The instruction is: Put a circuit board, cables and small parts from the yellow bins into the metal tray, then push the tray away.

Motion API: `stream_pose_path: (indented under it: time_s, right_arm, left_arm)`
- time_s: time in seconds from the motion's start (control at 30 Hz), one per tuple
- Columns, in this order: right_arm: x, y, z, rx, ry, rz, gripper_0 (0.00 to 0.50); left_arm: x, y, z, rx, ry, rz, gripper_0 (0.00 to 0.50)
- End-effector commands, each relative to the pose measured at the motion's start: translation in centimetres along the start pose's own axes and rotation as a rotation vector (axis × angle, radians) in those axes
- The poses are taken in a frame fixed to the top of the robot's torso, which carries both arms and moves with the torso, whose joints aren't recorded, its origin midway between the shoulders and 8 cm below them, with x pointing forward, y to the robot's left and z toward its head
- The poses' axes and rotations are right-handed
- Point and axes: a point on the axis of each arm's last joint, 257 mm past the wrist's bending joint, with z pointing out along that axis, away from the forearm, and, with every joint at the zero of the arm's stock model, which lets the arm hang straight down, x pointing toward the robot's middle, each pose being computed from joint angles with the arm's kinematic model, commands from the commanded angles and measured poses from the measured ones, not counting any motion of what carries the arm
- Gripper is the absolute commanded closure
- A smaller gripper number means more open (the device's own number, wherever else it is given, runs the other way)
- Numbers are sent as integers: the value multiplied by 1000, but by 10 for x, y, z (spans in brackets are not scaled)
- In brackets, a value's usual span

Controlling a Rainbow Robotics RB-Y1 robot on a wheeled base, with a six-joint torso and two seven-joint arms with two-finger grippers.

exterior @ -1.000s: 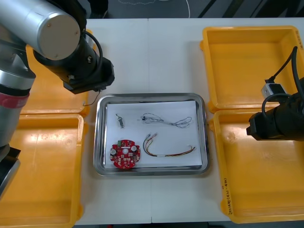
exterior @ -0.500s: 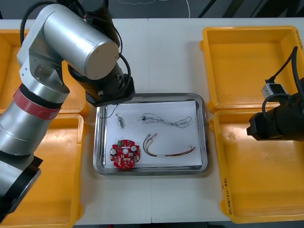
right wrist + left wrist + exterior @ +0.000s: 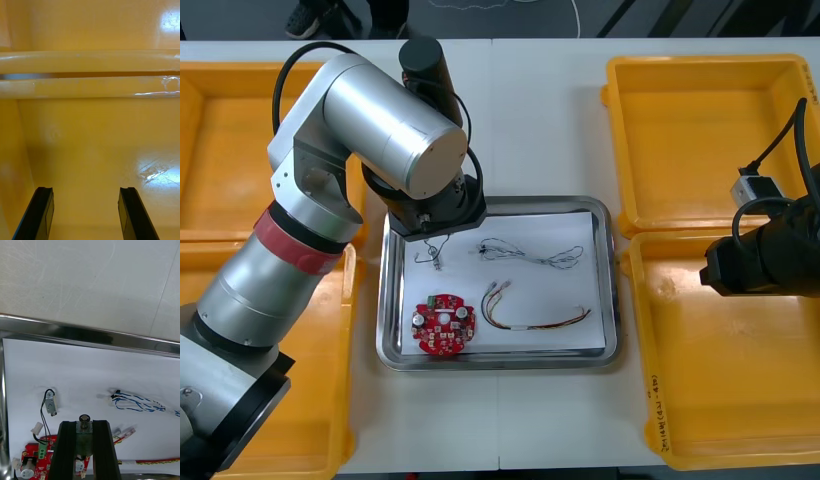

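Left gripper [image 3: 84,424] clamped on small silver metal part [image 3: 84,419] over shiny metal tray [image 3: 612,285], centre-left; right gripper [image 3: 85,195] parked right, jaws apart; risk: high release bounces part out.

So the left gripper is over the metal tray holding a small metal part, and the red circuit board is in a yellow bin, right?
Not quite: the red circuit board lies in the metal tray, at its near left corner, as the front view shows. The left gripper is indeed over the tray, shut on a small metal part.
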Motion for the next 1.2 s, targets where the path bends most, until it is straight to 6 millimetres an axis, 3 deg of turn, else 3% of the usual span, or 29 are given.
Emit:
stream_pose_path:
  time_s: [0.03, 0.3, 0.73, 0.83, 0.9, 0.93, 1.0, 1.07, 1.1, 1.13, 1.2]
  right_arm:
    - [-3, -16, -12, 35, -26, 40, 0]
    - [-4, -18, -12, 40, -27, 37, 0]
    - [-1, -22, -9, 43, -9, 44, 0]
    - [2, -25, -5, 42, 9, 47, 0]
    - [2, -26, -5, 41, 13, 47, 0]
    - [3, -26, -5, 42, 14, 47, 0]
    - [2, -25, -5, 40, 13, 48, 0]
    - [2, -25, -5, 40, 14, 45, 0]
    - [2, -25, -5, 40, 14, 45, 0]
    - [3, -26, -5, 41, 16, 44, 0]
    - [3, -26, -6, 40, 17, 41, 0]
  left_arm:
    - [8, -12, 8, 29, -8, -25, 500]
    - [11, -8, 26, 43, -30, -21, 500]
    - [21, -5, 34, 27, -24, 5, 493]
    - [24, -7, 35, 25, -22, 13, 439]
    - [26, -7, 37, 20, -21, 17, 316]
    - [26, -6, 37, 17, -21, 18, 284]
    - [27, -6, 38, 16, -23, 20, 146]
    - [27, -5, 39, 12, -23, 20, 67]
    - [27, -5, 39, 12, -23, 20, 67]
    - [27, -6, 39, 15, -23, 21, 14]
    - [27, -6, 39, 14, -22, 21, 0]
